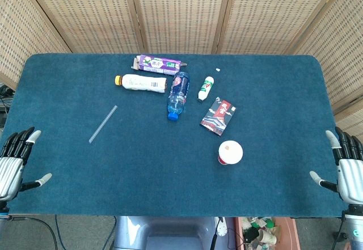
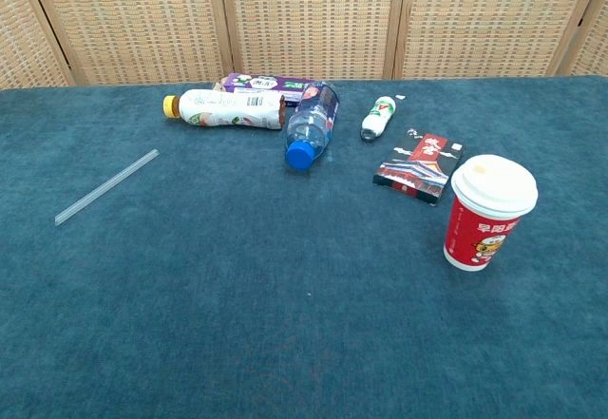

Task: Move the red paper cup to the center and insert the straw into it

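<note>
Nothing of the task is judged done. The red paper cup (image 2: 490, 214) is seen upright with its white lid on, toward the right of the blue table (image 1: 68, 91) and about midway from front to back, just in front of the red card packet (image 1: 218, 115); it has not been brought to the center. The straw (image 1: 102, 124) lies flat on the left side, well apart from the cup — untouched. The left hand (image 1: 16, 162) and right hand (image 1: 346, 168) are held at the table's front corners, fingers spread, nothing in either; neither shows in the chest view. Left to do: cup to center, straw picked up and inserted through the lid.
</note>
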Robot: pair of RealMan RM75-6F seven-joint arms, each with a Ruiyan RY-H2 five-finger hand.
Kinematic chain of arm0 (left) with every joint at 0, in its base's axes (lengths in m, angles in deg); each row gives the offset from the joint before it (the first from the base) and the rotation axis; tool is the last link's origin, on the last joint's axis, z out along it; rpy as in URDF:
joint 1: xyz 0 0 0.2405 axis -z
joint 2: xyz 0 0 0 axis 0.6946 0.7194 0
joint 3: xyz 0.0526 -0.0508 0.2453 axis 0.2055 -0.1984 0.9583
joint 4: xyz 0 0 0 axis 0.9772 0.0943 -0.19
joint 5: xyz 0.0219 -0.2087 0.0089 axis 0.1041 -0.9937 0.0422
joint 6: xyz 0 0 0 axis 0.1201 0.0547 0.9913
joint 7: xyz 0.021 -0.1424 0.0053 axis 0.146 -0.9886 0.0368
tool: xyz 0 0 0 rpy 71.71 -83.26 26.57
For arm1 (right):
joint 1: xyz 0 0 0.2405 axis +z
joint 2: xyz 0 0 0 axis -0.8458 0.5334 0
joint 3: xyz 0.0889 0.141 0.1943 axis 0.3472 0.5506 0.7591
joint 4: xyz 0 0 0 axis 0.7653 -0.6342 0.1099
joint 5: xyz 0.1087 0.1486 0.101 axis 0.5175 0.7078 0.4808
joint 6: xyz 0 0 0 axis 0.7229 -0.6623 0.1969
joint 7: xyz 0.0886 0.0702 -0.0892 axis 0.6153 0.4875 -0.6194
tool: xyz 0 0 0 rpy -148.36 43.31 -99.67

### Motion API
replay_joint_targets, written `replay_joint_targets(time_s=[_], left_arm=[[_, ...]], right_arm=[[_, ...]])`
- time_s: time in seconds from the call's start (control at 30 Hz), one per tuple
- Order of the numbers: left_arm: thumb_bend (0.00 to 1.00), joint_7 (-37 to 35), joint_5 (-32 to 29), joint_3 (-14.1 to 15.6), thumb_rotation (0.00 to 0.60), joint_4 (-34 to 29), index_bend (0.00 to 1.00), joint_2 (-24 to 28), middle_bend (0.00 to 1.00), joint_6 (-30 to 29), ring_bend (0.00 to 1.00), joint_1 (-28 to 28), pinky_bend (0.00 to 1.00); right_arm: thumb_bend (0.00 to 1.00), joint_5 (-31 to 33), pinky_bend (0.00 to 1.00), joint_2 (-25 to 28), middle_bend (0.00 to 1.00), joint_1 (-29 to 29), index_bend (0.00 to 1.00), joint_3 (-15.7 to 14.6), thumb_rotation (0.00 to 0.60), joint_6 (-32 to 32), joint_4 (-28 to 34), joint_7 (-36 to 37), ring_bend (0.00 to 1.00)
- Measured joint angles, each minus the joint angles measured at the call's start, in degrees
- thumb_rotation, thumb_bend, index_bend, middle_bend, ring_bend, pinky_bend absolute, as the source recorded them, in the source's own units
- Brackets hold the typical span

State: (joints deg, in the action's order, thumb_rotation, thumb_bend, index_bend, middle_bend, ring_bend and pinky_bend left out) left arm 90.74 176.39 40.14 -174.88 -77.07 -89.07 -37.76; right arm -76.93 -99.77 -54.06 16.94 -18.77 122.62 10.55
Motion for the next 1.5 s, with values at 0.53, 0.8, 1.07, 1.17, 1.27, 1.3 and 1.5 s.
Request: replay_joint_targets(time_s=[0.53, 0.8, 1.07, 1.17, 1.27, 1.3, 1.5], left_arm=[[0.00, -1.2, -0.8, -1.0, 0.600, 1.9, 0.00, -1.2, 0.00, -0.6, 0.00, 0.2, 0.00], [0.00, -0.4, -3.0, -1.9, 0.600, 2.2, 0.00, -1.7, 0.00, 1.1, 0.00, 1.0, 0.00], [0.00, 0.6, -5.6, -2.9, 0.600, 2.7, 0.00, -2.4, 0.00, 2.9, 0.00, 1.9, 0.00], [0.00, 1.0, -6.1, -3.0, 0.600, 2.7, 0.00, -2.5, 0.00, 3.3, 0.00, 2.1, 0.00], [0.00, 1.4, -6.6, -3.2, 0.600, 2.6, 0.00, -2.6, 0.00, 3.5, 0.00, 2.2, 0.00], [0.00, 1.4, -6.7, -3.2, 0.600, 2.5, 0.00, -2.6, 0.00, 3.5, 0.00, 2.2, 0.00], [0.00, 1.7, -7.3, -3.5, 0.600, 2.3, 0.00, -2.6, 0.00, 3.5, 0.00, 2.2, 0.00]], right_arm=[[0.00, -1.8, 0.00, -1.0, 0.00, 1.5, 0.00, -0.7, 0.600, 2.1, 0.2, -1.0, 0.00], [0.00, -3.1, 0.00, -1.2, 0.00, 5.9, 0.00, -0.8, 0.600, 8.5, -0.9, 0.9, 0.00], [0.00, -7.8, 0.00, 0.2, 0.00, 14.6, 0.00, -0.4, 0.600, 19.1, -0.3, 4.1, 0.00], [0.00, -10.4, 0.00, 0.2, 0.00, 19.1, 0.00, -0.3, 0.600, 23.2, -1.0, 8.3, 0.00], [0.00, -11.9, 0.00, -0.1, 0.00, 22.7, 0.00, -0.3, 0.600, 27.3, -2.2, 11.8, 0.00], [0.00, -12.1, 0.00, -0.2, 0.00, 23.9, 0.00, -0.2, 0.600, 29.0, -2.8, 12.5, 0.00], [0.00, -10.7, 0.05, -1.6, 0.01, 28.8, 0.00, -0.1, 0.600, 37.0, -4.8, 12.9, 0.00]])
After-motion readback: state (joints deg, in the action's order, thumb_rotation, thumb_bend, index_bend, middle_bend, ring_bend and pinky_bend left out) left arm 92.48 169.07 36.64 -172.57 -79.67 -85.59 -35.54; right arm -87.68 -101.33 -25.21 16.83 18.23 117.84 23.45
